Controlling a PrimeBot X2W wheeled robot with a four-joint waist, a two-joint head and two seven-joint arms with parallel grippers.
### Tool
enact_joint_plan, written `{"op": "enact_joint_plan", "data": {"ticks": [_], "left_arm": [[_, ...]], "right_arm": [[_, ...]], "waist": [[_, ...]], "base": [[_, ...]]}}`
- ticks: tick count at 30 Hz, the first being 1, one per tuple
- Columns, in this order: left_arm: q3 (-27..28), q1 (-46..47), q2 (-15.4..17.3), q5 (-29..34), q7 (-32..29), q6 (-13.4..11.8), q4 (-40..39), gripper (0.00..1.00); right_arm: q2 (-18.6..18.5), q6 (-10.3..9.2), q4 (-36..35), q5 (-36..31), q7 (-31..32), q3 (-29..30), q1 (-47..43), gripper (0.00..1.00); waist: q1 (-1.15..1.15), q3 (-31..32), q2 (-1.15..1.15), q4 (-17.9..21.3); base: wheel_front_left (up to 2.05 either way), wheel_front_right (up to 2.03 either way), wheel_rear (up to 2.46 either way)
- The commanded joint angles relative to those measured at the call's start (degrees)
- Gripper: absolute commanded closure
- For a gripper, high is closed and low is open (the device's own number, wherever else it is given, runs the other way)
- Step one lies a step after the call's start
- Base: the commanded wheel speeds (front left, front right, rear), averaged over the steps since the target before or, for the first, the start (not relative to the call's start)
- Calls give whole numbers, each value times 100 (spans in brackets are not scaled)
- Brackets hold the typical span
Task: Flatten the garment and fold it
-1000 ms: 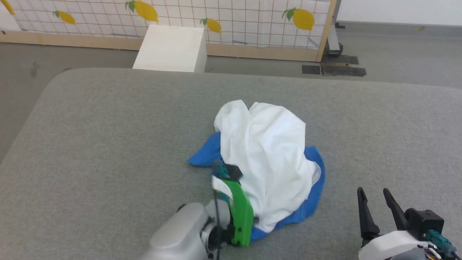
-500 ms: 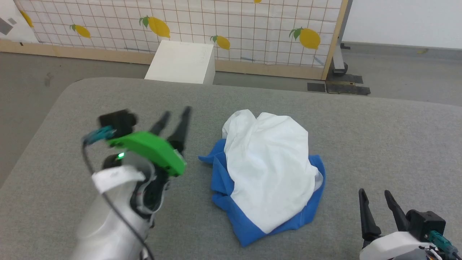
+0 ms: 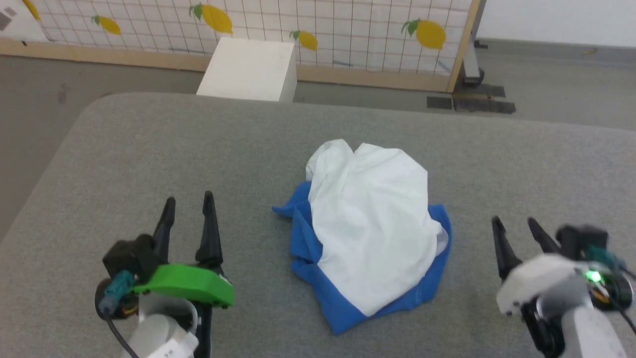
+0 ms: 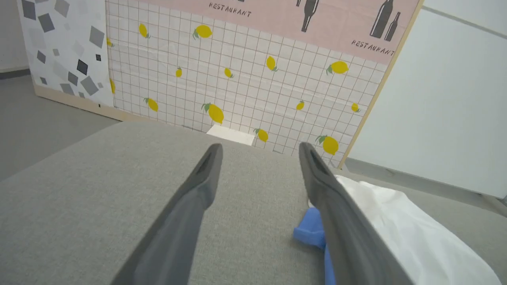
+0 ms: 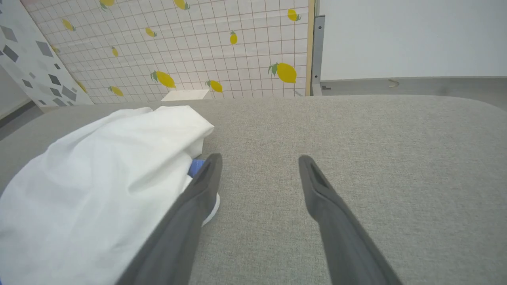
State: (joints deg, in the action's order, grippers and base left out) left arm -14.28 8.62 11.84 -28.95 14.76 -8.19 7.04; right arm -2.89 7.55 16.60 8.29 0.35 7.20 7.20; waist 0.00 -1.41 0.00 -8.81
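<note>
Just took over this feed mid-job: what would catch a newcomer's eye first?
The crumpled garment, white over blue, lies heaped mid-way across the grey padded table. The left gripper and right gripper stand open on either side, both apart from it. Behind the table, a white box sits before a lemon-print screen.

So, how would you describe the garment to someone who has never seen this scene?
Start at the wide grey table in front of the lemon-print partition. Near its middle, between the left gripper and the right gripper, lies the garment, a crumpled heap. Its white cloth over royal-blue edges sets it apart from the plain white box on the floor behind.
</note>
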Motion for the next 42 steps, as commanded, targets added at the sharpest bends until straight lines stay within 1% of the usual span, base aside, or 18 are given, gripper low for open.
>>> {"op": "enact_joint_plan", "data": {"ticks": [1,4,6,8,10,15,20,23,24,25,26,28,30,33,36,38,40,42], "left_arm": [[99,-170,-126,130,22,2,-99,0],[186,-287,-342,281,22,80,-182,0],[227,-283,-455,378,23,157,-203,0],[269,-269,-539,484,23,218,-215,0],[289,-232,-625,570,23,290,-243,0],[372,-147,-776,749,23,403,-257,0],[432,-129,-854,822,23,462,-218,0],[426,-117,-876,850,23,514,-161,0],[432,-114,-881,859,23,522,-144,0],[435,-117,-884,865,23,527,-126,0],[440,-124,-886,869,23,531,-109,0],[451,-139,-890,878,23,546,-74,0],[465,-163,-892,888,23,567,-43,0],[489,-219,-894,887,24,595,-4,0],[519,-294,-894,874,24,605,28,0],[542,-354,-895,882,24,620,54,0],[564,-411,-895,884,24,632,91,0],[593,-481,-895,882,24,660,141,0]], "right_arm": [[2,-6,-11,-130,392,-93,339,0],[-240,-6,60,-337,1265,-495,906,0],[-447,-6,238,-311,2019,-776,1226,0],[-692,-6,386,-322,2615,-1099,1543,0],[-919,-6,504,-315,2995,-1390,1797,0],[-1226,-6,782,-152,3349,-2073,2146,0],[-1308,-6,1043,126,3411,-2590,2152,0],[-1356,-6,1181,303,3387,-2745,2109,0],[-1370,-6,1228,367,3371,-2757,2098,7],[-1378,-6,1239,422,3304,-2753,2098,72],[-1396,-6,1234,455,3205,-2729,2109,100],[-1424,-6,1213,523,3000,-2590,2133,100],[-1429,-6,1174,582,2735,-2272,2148,100],[-1326,-6,1006,669,2233,-1510,2082,100],[-1133,-6,676,660,1852,-728,1800,100],[-963,-6,291,565,1724,-169,1398,100],[-760,-6,-33,467,1753,275,975,100],[-419,-6,-389,294,1988,754,311,100]], "waist": [[0,-182,0,4],[0,-355,0,-86],[0,-471,0,-175],[0,-596,0,-247],[0,-733,0,-350],[0,-1009,0,-544],[0,-1118,0,-654],[0,-1114,0,-693],[0,-1088,0,-690],[0,-1061,0,-685],[0,-1029,0,-673],[0,-952,0,-628],[0,-845,0,-570],[0,-660,0,-466],[0,-466,0,-347],[0,-329,0,-270],[0,-220,0,-203],[0,-79,0,-129]], "base": [[0,0,0],[0,0,0],[0,0,0],[0,0,0],[0,0,0],[0,0,0],[0,0,0],[0,0,0],[0,0,0],[0,0,0],[0,0,0],[0,0,0],[0,0,0],[0,0,0],[0,0,0],[0,0,0],[0,0,0],[0,0,0]]}}
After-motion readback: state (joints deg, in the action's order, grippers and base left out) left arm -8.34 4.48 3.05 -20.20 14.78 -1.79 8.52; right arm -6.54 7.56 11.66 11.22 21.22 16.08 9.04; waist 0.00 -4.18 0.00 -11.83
